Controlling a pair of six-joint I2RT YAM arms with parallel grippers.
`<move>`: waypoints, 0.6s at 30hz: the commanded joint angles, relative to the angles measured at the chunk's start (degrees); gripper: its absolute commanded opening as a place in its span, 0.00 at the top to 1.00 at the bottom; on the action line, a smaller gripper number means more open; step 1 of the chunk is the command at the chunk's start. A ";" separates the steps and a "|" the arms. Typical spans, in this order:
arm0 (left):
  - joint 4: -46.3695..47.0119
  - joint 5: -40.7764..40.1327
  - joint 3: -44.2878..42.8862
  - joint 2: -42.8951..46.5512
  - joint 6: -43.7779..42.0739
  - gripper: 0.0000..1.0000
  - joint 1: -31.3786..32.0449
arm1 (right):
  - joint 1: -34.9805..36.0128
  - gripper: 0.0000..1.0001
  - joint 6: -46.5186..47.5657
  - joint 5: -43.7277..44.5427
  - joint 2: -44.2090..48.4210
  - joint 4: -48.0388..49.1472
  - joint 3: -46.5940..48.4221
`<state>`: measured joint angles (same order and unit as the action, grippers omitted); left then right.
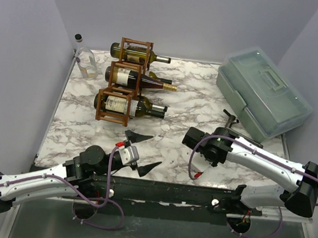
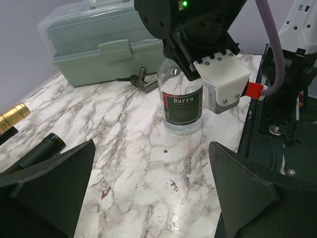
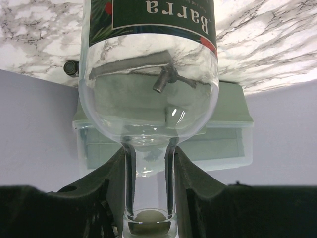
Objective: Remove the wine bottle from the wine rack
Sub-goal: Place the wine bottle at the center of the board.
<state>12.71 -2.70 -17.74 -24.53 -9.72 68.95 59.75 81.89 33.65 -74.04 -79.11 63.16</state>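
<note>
While the right claw [image 3: 148,171] is clenching the neck of the clear wine bottle [image 2: 182,101], that bottle is standing upright on the marble table [image 1: 188,108] near the front edge, right of the middle and well apart from the wine rack [image 1: 113,73] at the back left. To my eye the task is reaching its closing step: the bottle is off the rack and appears to be resting on its base, so the set-down is what is being finished. The next move, I'd judge, is calling for a gentle parting of those fingers and a straight lift clear of the neck, since any sideways drag could be tipping a tall bottle gripped so high. The left claw [image 2: 151,145] is hanging spread wide and holding nothing, well above the table to the bottle's left, and seems to be playing no part. At least five dark bottles [image 1: 137,80] are lying in the rack's tiers. From above, the gripped bottle is hiding almost wholly under the right wrist. The right wrist view is cutting off its base, so I am judging its seating from the left wrist view alone. Neither wrist view is showing the rack itself; only a gold-foiled neck [image 2: 12,116] and dark necks are poking in at the left edge. A small metal piece [image 2: 139,79] is lying before the pale green toolbox [image 2: 99,44], too small to name, and a second clear bottle [image 1: 85,60] is standing in the back left corner.
</note>
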 commanded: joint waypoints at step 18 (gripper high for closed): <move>-0.32 -0.47 -0.68 -0.82 2.33 0.01 -0.18 | 10.52 0.00 -15.15 -0.17 -0.55 -2.25 4.92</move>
<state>12.71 -2.68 -17.74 -24.69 -8.73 68.95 66.48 73.71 36.23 -73.06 -78.04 63.90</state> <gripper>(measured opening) 0.986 0.933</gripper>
